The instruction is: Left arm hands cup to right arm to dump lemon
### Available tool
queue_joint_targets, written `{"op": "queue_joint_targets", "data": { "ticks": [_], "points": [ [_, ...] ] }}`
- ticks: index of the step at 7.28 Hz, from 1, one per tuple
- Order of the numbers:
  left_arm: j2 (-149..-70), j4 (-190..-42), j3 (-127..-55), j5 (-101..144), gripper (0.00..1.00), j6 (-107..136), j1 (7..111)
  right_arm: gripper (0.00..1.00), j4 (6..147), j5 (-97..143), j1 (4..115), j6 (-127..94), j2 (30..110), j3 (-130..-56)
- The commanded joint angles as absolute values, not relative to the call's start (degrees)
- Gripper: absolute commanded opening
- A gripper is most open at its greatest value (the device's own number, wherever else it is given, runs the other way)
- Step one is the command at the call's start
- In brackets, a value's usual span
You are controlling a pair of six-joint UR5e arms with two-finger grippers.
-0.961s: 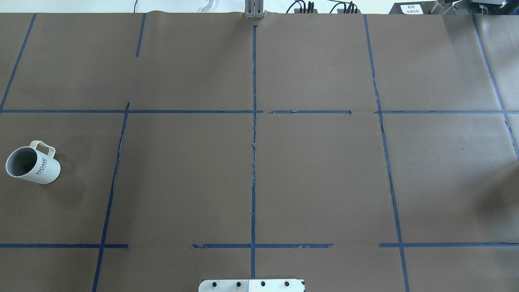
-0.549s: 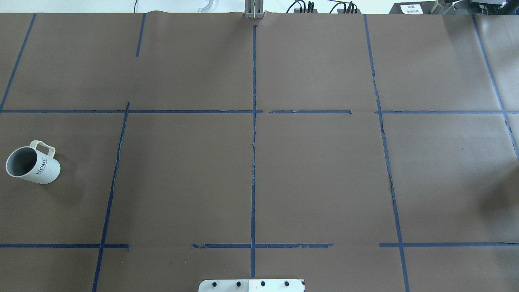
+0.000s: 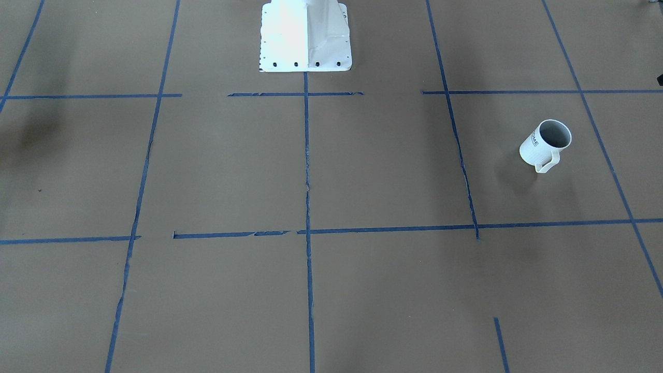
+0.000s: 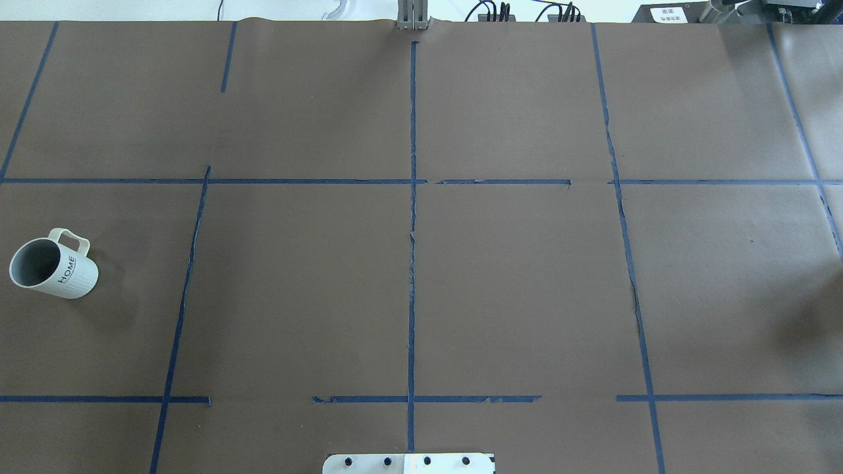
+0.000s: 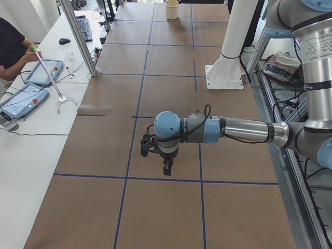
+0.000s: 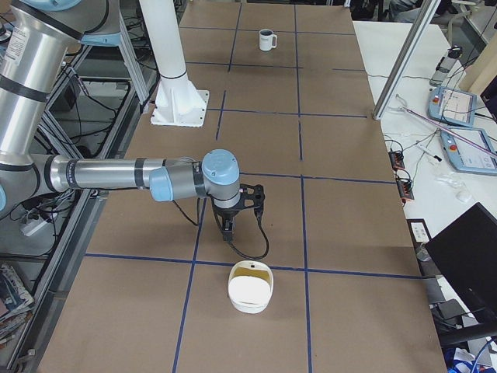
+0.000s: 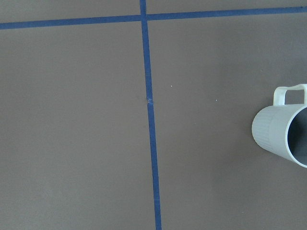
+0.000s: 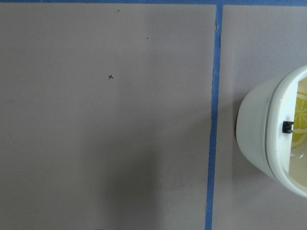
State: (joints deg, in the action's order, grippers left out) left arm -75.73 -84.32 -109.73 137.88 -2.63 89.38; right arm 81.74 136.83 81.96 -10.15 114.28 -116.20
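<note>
The left gripper (image 5: 166, 170), black, hangs pointing down over the table at the end of the left arm (image 5: 244, 129), a grey metal arm with light-blue joint caps stretched level above the surface. It shows only from the side, so I cannot tell whether its fingers are apart or together. Its wrist camera catches the cup (image 7: 283, 127), a white ribbed mug with a loop handle and a grey inside, at the right edge of its view, partly cut off.

The cup (image 4: 53, 263) stands upright on the table at the robot's far left, mouth open, with "HOME" in dark letters on its side. Its handle points away from the robot.

The right gripper (image 6: 227, 231), also black and pointing down, hangs from the right arm (image 6: 101, 172), a matching grey arm with light-blue caps. It too shows only from the side, so its fingers' state cannot be told.

Near it on the table sits a white round container (image 6: 250, 294). Inside lies the lemon (image 8: 302, 112), a yellow piece with pale radiating lines. The cup (image 6: 266, 39) is well apart, at the far end.

The table (image 4: 527, 283) is covered in brown paper marked into squares with blue tape lines (image 4: 412, 263). A white mounting base (image 3: 305, 36) stands at the robot's edge.
</note>
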Motion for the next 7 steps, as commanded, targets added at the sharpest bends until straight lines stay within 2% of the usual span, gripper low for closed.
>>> {"op": "queue_joint_targets", "data": {
  "ticks": [1,7],
  "points": [
    [-75.33,-84.46,-109.95,137.64,1.00,-2.46,89.38,1.00,81.91,136.50,78.85,-10.02,113.91,-116.45],
    [-74.63,-84.73,-111.18,132.36,1.00,-7.03,89.30,1.00,81.56,133.24,77.96,-9.32,114.08,-116.63]
  ]
}}
